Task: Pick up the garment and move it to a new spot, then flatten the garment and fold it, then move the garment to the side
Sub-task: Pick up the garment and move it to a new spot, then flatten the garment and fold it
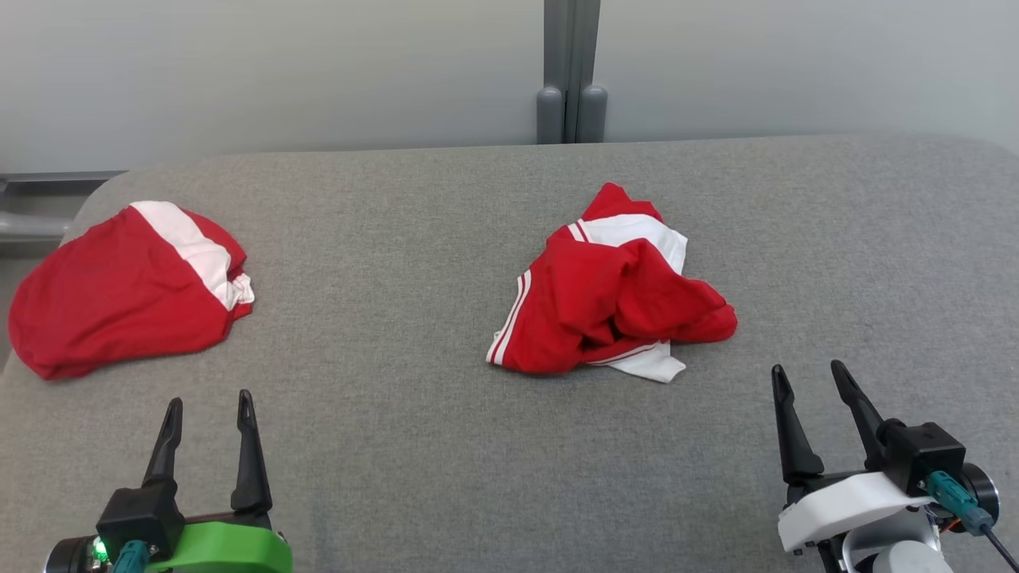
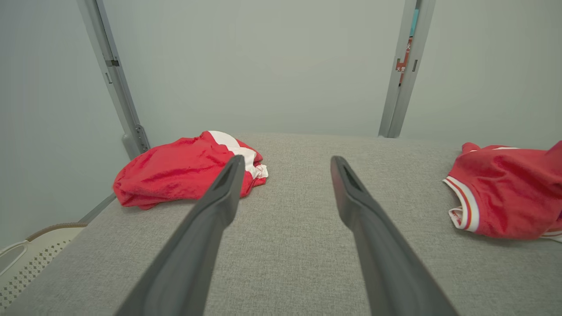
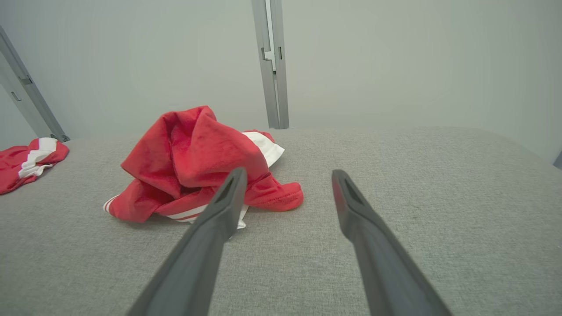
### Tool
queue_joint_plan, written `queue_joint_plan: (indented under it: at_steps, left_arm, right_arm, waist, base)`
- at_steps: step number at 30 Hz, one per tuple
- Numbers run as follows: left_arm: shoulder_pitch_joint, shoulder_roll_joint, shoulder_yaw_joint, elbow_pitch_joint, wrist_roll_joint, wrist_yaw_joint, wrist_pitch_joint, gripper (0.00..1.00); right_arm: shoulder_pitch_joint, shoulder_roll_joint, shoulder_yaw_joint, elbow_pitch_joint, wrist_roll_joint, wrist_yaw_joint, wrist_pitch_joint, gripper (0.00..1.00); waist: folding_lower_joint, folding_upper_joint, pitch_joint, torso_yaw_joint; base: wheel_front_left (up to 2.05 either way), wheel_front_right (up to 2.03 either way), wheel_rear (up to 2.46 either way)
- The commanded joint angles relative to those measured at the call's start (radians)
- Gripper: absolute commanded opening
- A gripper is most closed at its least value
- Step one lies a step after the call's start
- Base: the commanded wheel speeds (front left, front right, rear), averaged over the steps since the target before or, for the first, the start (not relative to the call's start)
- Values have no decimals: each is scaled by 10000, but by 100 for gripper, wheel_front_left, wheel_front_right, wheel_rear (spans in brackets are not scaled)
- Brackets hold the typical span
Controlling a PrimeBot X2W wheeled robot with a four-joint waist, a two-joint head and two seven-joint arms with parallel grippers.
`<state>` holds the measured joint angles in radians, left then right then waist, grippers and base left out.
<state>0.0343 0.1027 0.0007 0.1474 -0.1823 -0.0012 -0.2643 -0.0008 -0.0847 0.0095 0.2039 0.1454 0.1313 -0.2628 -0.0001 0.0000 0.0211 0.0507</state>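
The garment [image 1: 613,290] lies crumpled in a heap near the middle of the grey table [image 1: 398,446], a little toward my right side. It is red, with white panels and thin white stripes at the edges, and some parts are folded over each other. My right gripper [image 1: 809,368] is near it, closer to me and more to the right, and it does not touch the cloth. Its two fingers [image 3: 206,245] stand apart and hold nothing. In the right wrist view the garment [image 3: 197,162] is ahead and to the left of them.

My left gripper [image 1: 208,398] is at my left side over the bare table, also spread wide and empty. Beyond it, close to the left edge of the table, lies a second garment [image 1: 119,290]. It is red with a white band, in a flatter rounded shape, well apart from the first one.

Behind the table there is a pale wall [image 1: 279,72] with a grey post [image 1: 569,72].
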Motion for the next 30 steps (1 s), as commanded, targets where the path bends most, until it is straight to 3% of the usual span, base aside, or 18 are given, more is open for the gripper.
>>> queue_joint_plan:
  at_steps: [1, 30]
  left_arm:
    - [136, -43, 99, 29, 88, -54, -2, 100]
    - [-87, -379, 677, 271, 615, -530, -2, 100]
  right_arm:
    - [147, -30, -3, 40, -91, -10, -30, 100]
    - [44, 39, 79, 92, -68, -10, -31, 100]
  waist:
    - [1, 0, -53, 49]
    - [1, 0, -115, -29]
  base:
    - [0, 0, 0]
    - [0, 0, 0]
